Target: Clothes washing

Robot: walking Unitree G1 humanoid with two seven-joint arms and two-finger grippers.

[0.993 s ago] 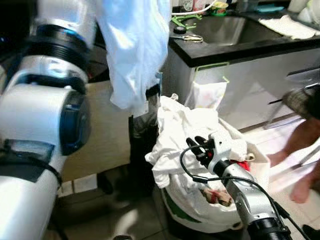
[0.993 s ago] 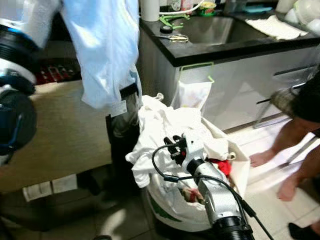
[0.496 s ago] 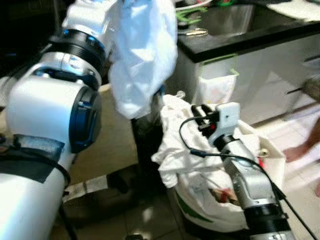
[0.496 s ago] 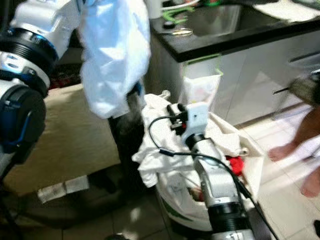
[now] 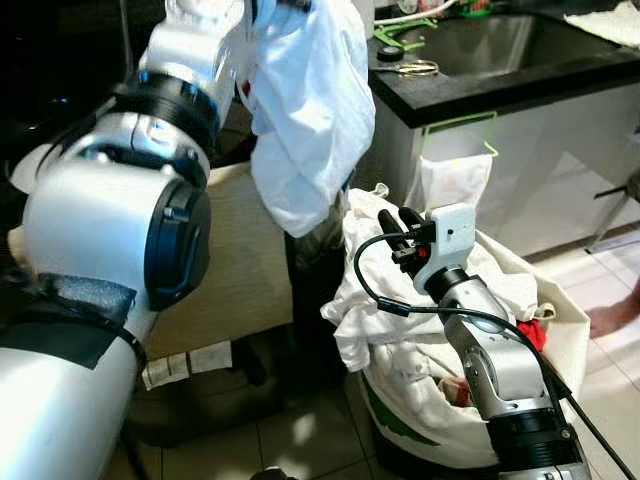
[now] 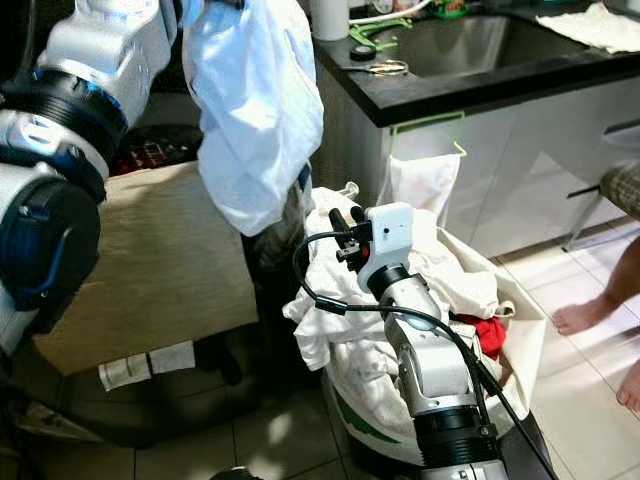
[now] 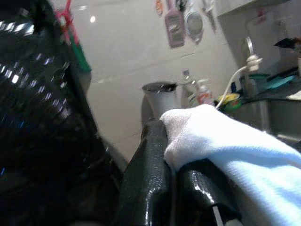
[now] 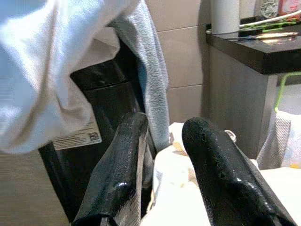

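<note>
Two silver robot arms work over one laundry bag (image 5: 440, 440), a white sack with a green mark that stands on the tiled floor (image 6: 590, 400) just in front of a grey kitchen cabinet (image 6: 520, 150). The left gripper (image 7: 170, 186) is raised high at the far left, its two black fingers pressed together on a fold of one pale blue-white garment (image 5: 315, 110), which hangs down loose and crumpled in the air above and just left of the bag. The garment looks soft and thin. The right gripper (image 6: 346, 222) hovers near the top of the bag's heaped contents, its two fingers (image 8: 214, 165) held slightly apart with nothing between them. The bag is stuffed past its rim with white clothes (image 5: 380, 290), and one red item (image 6: 488, 332) shows at its right side. Behind the bag hangs one small plastic bag (image 5: 452, 185) on a green wire holder fixed to the cabinet. On the black counter (image 5: 470, 85) to the far right there is one steel sink (image 6: 470, 45), one pair of scissors (image 5: 412, 68) and one white cloth (image 6: 600, 25). A person's two bare feet (image 6: 580, 316) stand on the tiles at the right.
</note>
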